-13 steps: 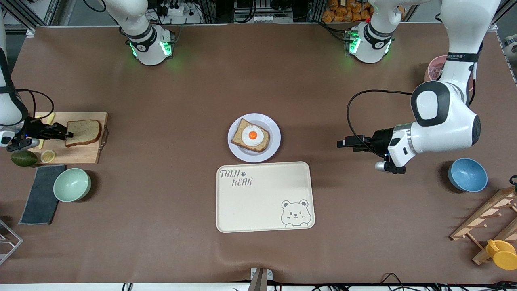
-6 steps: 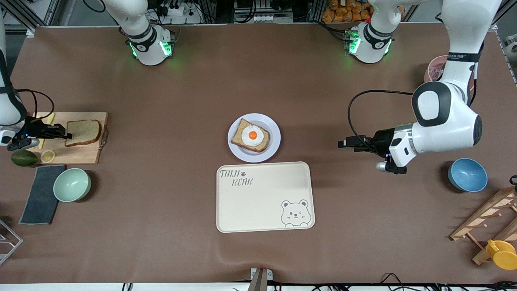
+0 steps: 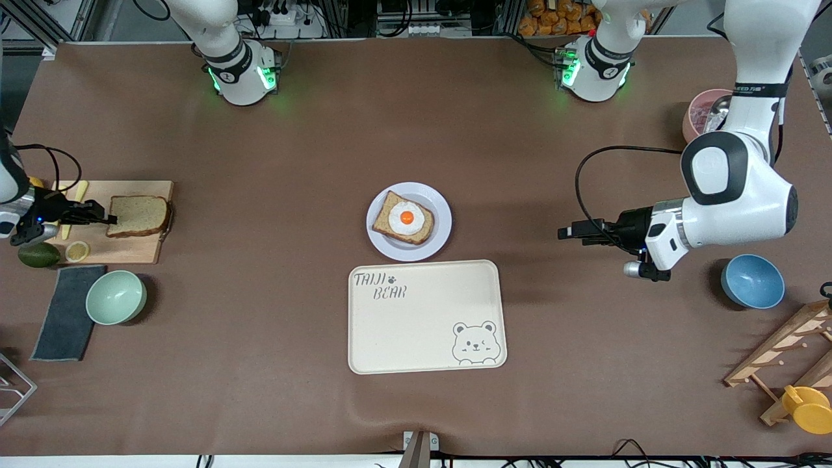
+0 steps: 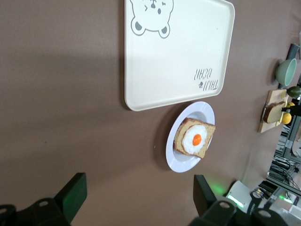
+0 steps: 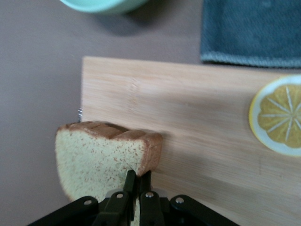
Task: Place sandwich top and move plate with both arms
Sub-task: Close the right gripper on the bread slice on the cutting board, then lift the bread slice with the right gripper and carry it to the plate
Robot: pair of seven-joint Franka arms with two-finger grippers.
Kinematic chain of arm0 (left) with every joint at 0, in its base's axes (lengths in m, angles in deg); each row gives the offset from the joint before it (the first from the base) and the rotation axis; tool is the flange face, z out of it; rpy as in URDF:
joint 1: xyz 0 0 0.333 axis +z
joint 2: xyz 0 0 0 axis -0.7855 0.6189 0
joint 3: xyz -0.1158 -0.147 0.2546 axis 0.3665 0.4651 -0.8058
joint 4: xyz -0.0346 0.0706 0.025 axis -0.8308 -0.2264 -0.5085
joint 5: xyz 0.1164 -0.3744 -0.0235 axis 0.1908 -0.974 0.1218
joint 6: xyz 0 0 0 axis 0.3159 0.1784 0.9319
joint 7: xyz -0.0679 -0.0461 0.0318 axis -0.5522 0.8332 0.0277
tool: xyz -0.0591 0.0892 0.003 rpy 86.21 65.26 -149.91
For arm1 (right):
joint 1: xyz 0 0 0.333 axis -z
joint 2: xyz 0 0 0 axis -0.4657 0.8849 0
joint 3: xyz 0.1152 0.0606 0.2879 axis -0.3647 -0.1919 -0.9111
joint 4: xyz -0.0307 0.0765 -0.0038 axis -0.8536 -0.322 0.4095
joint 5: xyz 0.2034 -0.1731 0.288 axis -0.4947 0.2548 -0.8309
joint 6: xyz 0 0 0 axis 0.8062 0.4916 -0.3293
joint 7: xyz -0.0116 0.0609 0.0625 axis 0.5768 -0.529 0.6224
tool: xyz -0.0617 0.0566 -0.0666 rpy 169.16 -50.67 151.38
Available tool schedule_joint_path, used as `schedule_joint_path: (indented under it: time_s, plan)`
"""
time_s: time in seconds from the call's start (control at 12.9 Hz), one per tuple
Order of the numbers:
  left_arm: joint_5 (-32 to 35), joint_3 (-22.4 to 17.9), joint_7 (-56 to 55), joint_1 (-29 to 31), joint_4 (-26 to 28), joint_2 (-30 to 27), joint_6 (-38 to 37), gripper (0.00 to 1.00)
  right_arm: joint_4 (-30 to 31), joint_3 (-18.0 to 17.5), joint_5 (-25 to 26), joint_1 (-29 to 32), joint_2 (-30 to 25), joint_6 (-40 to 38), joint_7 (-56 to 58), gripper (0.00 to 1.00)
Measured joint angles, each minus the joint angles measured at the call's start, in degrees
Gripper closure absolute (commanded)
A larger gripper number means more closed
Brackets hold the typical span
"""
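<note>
We see the sandwich top (image 3: 138, 216) over the cutting board (image 3: 123, 250) at the right arm's end of the table, its edge pinched between the closed fingers of the right gripper (image 3: 109, 219); the right wrist view shows the slice (image 5: 106, 160) tilted up off the wood, with the fingertips (image 5: 134, 181) clamped on its crust. On the board (image 5: 197, 136) near it lies a lemon slice (image 5: 277, 115), and just off the board sit an avocado (image 3: 38, 254), a dark cloth (image 3: 65, 312) and a green bowl (image 3: 116, 297). The plate (image 3: 441, 237) rests mid-table, well apart from the board, carrying the egg toast (image 3: 403, 218), and touches or nearly touches the bear tray (image 3: 426, 325), which lies nearer the front camera. The left gripper (image 3: 572, 232) hangs over bare table toward the left arm's end, its fingers (image 4: 73, 195) spread wide and holding nothing, the arm drawing back. A blue bowl (image 3: 752, 281) stands near it.
</note>
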Motion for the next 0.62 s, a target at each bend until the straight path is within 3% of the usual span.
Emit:
schedule_joint_path:
  time_s: [0.31,0.62]
  plan:
    - [0.0,-0.05,0.61,2.93,-0.49,-1.0,-3.87,0.0,-2.34,-0.82,-0.16,-1.1,-2.58,-5.99,-6.27,1.0]
    - [0.0,-0.01,0.61,3.11,-0.58,-1.01,-3.96,0.0,-2.56,-1.53,-0.87,-6.87,-10.57,-14.52,-17.8,1.0]
